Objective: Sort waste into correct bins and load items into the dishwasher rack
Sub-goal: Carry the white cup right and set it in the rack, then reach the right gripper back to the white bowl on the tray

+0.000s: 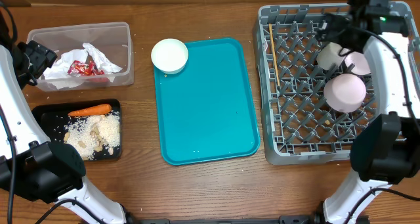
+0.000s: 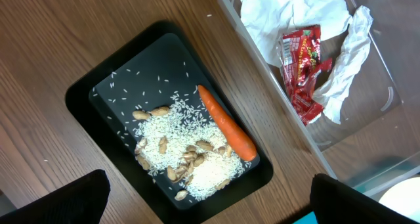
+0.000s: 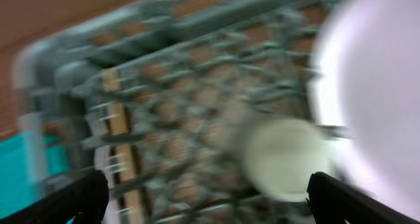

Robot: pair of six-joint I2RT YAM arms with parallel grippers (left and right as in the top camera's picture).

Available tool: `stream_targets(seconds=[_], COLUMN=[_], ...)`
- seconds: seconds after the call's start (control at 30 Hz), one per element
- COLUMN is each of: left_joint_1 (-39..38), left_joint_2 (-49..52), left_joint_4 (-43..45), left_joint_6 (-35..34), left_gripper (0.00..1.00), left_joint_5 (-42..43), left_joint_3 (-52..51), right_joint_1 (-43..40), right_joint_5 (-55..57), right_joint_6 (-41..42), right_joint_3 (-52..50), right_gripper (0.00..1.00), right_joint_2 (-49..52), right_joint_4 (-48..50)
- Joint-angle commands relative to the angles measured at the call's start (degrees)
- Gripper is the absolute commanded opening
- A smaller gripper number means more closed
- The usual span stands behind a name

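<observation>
The right wrist view is all blur: the large square grey plastic dishwasher rack (image 3: 184, 86) is a soft lattice, the pale round dish (image 3: 282, 159) in it could be cup or bowl, and a broad white shape (image 3: 380, 86) runs off the right edge. Overhead, near the desk's far right corner, the right gripper (image 1: 331, 28) covers part of a small white vessel (image 1: 328, 56). The left wrist view cuts the clear plastic rectangular tub (image 2: 387, 132) at its top and right edges.

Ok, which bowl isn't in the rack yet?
The white bowl at the teal tray's far left corner; the other small dishes sit inside the grey rack.
</observation>
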Motion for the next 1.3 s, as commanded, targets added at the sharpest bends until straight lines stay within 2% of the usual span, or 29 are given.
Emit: stream_targets(seconds=[0.0,0.07,0.1,0.13,0.23,0.4,0.53,0.7,0.87,1.07,1.27], left_joint_1=[-0.4,-0.4,-0.4,-0.4,-0.4,-0.4,-0.4,-0.4,-0.4,-0.4,-0.4], left_joint_2=[0.2,0.2,0.2,0.2,0.2,0.2,0.2,0.2,0.2,0.2,0.2], left_joint_4=[0.1,0.1,0.1,0.0,0.1,0.1,0.1,0.1,0.1,0.1,0.1], left_joint_6=[0.5,0.5,0.5,0.5,0.5,0.5,0.5,0.5,0.5,0.5,0.5], left_gripper=[1.00,1.00,1.00,1.00,1.00,1.00,1.00,1.00,1.00,1.00,1.00], left_joint_5=[-0.9,-0.9,-0.9,-0.9,-0.9,-0.9,-0.9,-0.9,-0.9,-0.9,-0.9], left_joint_3=[0.0,0.0,0.0,0.0,0.0,0.0,0.0,0.0,0.0,0.0,0.0], right_joint_1=[6.3,11.1,15.6,20.4,27.0,35.1,38.6,40.4,40.7,40.2,37.7], right_joint_5=[-9.7,-12.4,-12.6,-12.4,-12.3,-8.8,-2.8,-1.2,-1.2,6.4,7.3], right_joint_6=[0.2,0.2,1.3,3.5,6.9,14.3,19.7,20.2,20.2,20.1,19.3], right_joint_3=[4.1,4.1,3.8,3.5,3.5,3.5,3.5,3.5,3.5,4.7,4.8], right_gripper=[1.00,0.98,0.91,0.75,0.60,0.57,0.57,0.62,0.62,0.50,0.37], right_joint_2=[-6.0,-6.1,-5.3,-3.5,0.9,10.3,16.6,21.5,23.6,23.4,23.4], right_joint_4=[1.2,3.4,5.8,9.2,15.0,24.0,26.9,27.6,27.0,18.2,9.6])
